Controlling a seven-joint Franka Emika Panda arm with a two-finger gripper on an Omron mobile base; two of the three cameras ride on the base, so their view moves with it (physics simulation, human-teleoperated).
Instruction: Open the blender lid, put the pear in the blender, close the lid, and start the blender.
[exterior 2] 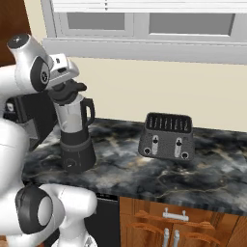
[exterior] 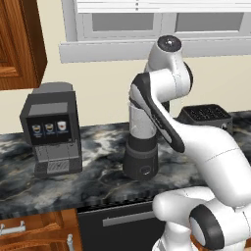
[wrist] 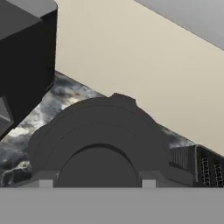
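The blender (exterior 2: 76,144) stands on the dark marble counter, with its tapered grey base (exterior: 141,162), clear jar and black side handle (exterior 2: 89,113). The black domed blender lid (exterior 2: 72,92) is at the top of the jar; I cannot tell whether it rests on the rim or is slightly raised. My gripper (exterior 2: 64,88) comes down onto it from above and is shut on the lid's raised knob. In the hand view the blender lid (wrist: 100,127) spreads below the gripper (wrist: 97,183), with one fingertip (wrist: 46,183) on each side of the knob. The pear is out of view.
A boxy grey coffee machine (exterior: 51,130) stands left of the blender, close to it. A dark toaster (exterior 2: 166,137) sits to the right near the back wall. The counter's front edge (exterior 2: 144,193) runs above wooden drawers. A window sill hangs above.
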